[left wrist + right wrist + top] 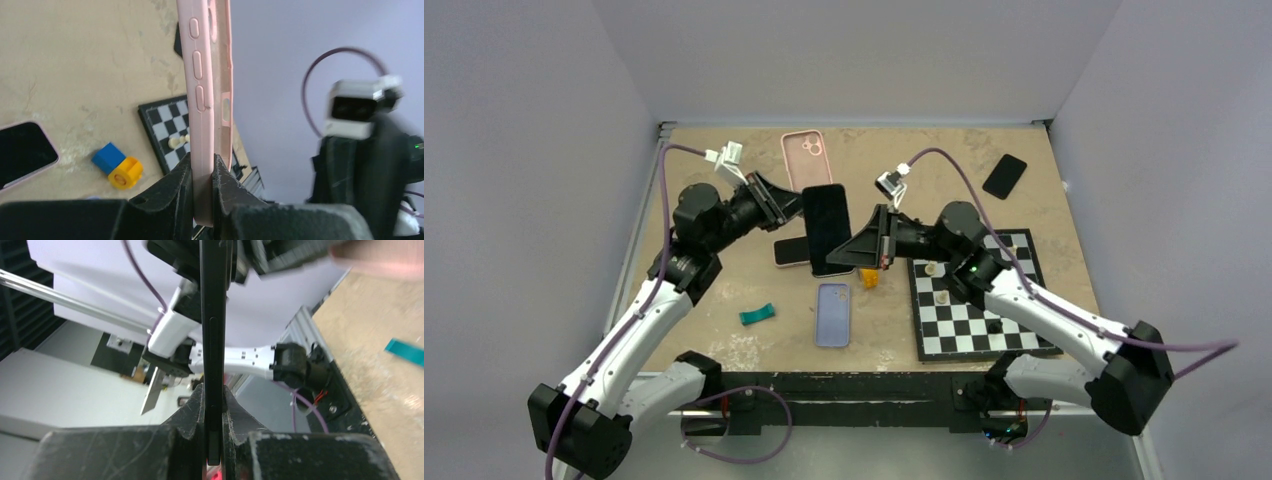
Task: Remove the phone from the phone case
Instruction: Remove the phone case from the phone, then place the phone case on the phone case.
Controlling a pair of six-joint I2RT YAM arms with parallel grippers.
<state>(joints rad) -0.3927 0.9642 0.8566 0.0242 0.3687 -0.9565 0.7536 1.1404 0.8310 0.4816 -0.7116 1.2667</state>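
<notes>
Since both arms hold their loads above the table (874,150), the coming move turns on how phone and case lie to one another. From the top camera, the chessboard (969,320) fills the 4 o'clock quarter. The phone (827,225) hangs near centre, screen up, long axis 12 to 6 o'clock. The right gripper (214,390) pinches its 3 o'clock edge, jaws narrow on the thin body. The pink case (804,160) sits at 12 o'clock of the phone, hollow side up. Whether their ends touch cannot be told. The left gripper (202,160) clamps the 9 o'clock wall, jaws narrow. The phone appears fully out. Parting the two along their shared axis looks unobstructed, and bare surface lies at 1 to 2 o'clock. Beneath lie a cased phone (786,252), a lavender case (832,315) and a block (869,278), so lowering there risks contact.
</notes>
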